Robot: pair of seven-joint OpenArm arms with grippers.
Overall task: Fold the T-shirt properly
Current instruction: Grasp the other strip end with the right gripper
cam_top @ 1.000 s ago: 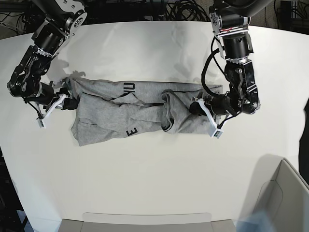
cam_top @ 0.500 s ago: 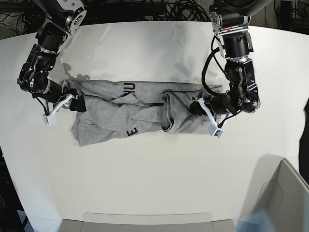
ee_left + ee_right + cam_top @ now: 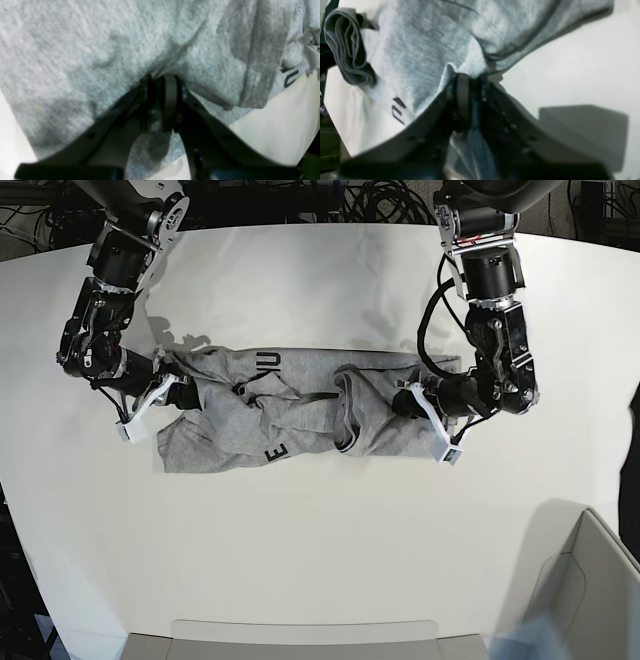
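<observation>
right pincer, shifted inward, and left pincer (image 3: 418, 402) each clench the one t-shirt (image 3: 300, 415).

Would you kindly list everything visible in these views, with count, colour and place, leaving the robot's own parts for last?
T-shirt: one, heather grey with black lettering, bunched across the table's middle, stretched between the two grippers.
Table: one, white, under everything.
Bin: one, grey, at the base view's lower right corner.
Cables: several, black, beyond the table's far edge.
Right gripper: one, black with a white fingertip piece, shut on the T-shirt's end at the base view's left.
Left gripper: one, black with a white fingertip piece, shut on the T-shirt's opposite end.
</observation>
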